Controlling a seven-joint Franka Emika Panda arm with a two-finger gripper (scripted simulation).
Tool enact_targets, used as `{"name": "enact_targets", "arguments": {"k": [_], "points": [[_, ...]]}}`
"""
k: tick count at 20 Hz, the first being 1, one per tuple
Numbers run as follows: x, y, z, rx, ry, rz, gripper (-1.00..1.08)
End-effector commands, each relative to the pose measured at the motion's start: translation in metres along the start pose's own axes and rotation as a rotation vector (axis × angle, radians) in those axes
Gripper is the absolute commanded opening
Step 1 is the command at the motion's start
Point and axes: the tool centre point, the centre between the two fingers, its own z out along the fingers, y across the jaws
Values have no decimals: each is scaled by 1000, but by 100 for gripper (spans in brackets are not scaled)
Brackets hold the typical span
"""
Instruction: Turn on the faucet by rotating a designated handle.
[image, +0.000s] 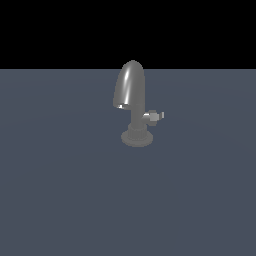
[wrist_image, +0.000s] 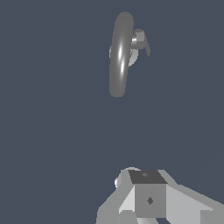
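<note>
The grey metallic faucet (image: 131, 90) stands on the dark floor, with its domed spout above a short stem and a round flared base (image: 136, 138). The handle (image: 155, 116) is a short silvery stub with a lighter blocky tip, sticking out of the stem toward the exterior view's right. The wrist view shows the faucet (wrist_image: 120, 57) from above with the handle (wrist_image: 141, 40) beside the spout. My gripper (wrist_image: 146, 176) shows only in the wrist view, well apart from the faucet, touching nothing. Its fingers appear pressed together as one block with no gap. The gripper is outside the exterior view.
A flat dark blue-grey floor (image: 60, 190) spreads all around the faucet. Black background lies above its far edge. No other objects show.
</note>
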Motion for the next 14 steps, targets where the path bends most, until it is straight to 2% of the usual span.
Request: {"name": "enact_targets", "arguments": {"k": [1,14], "points": [[12,-3,0,17,-35,35,-100],[81,-12,5,120,-238,241,-100]]}}
